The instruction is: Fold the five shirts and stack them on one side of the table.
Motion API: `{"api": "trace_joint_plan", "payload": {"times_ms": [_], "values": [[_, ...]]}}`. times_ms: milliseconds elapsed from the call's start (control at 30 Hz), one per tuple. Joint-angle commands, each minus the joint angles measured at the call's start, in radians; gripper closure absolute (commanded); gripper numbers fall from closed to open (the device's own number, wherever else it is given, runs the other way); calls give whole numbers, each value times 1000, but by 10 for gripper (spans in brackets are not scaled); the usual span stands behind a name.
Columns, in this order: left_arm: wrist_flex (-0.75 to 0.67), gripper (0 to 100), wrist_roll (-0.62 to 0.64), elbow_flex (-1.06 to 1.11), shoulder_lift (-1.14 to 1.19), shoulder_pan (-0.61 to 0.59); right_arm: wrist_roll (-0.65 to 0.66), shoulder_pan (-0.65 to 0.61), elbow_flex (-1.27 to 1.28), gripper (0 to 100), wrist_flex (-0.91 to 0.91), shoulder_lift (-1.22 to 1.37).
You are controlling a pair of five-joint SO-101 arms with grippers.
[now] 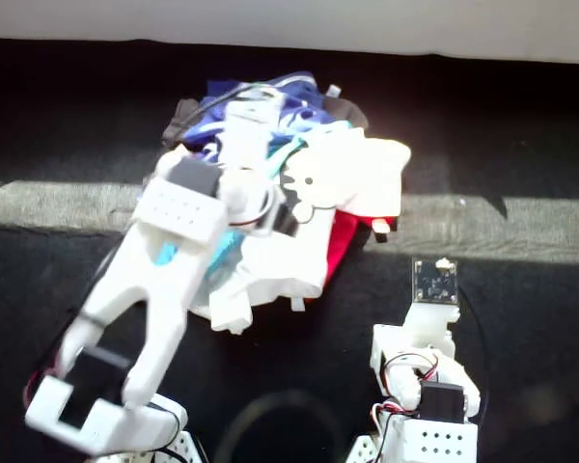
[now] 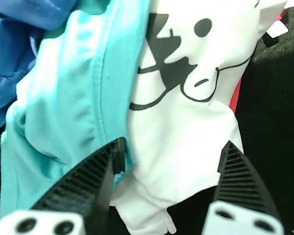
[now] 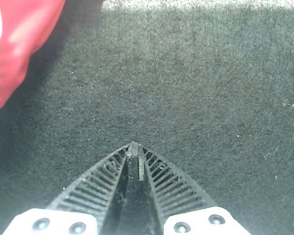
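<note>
Left wrist view has the left jaws spread wide and holding nothing, 1 tip over the teal shirt (image 2: 68, 112), the other by the edge of the white shirt (image 2: 196, 122) with the black drawing. A blue shirt (image 2: 19, 44) lies beyond. High view puts the whole heap (image 1: 357, 183) unfolded in the middle of the dark surface (image 1: 521, 318), the shirts overlapping. The right jaws are pressed shut on nothing above bare surface, near a red shirt (image 3: 19, 44). The shirts are probably light and limp, likely to drag their neighbours. Pinch 1 layer at a hem or shoulder seam of the white shirt, which seems uppermost.
</note>
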Motion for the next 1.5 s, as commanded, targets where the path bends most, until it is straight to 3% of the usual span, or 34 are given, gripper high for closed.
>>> {"api": "trace_joint_plan", "payload": {"times_ms": [0,267,500,667,867,1100,1333,1467], "values": [[3,694,12,-154,196,30,-3,-2,117,992,5,2],[9,713,6,-306,530,-64,-3,-2,117,992,5,2],[26,998,8,-344,636,-206,-3,-2,117,992,5,2],[124,991,6,-387,634,-335,-3,-2,117,992,5,2],[305,991,2,-590,634,-576,-3,-2,117,992,5,2],[474,991,-140,-917,636,-878,-3,-2,117,992,5,2],[470,991,-267,-1181,647,-1173,-3,-2,117,992,5,2],[338,991,-331,-1260,641,-1265,-3,-2,117,992,5,2]]}}
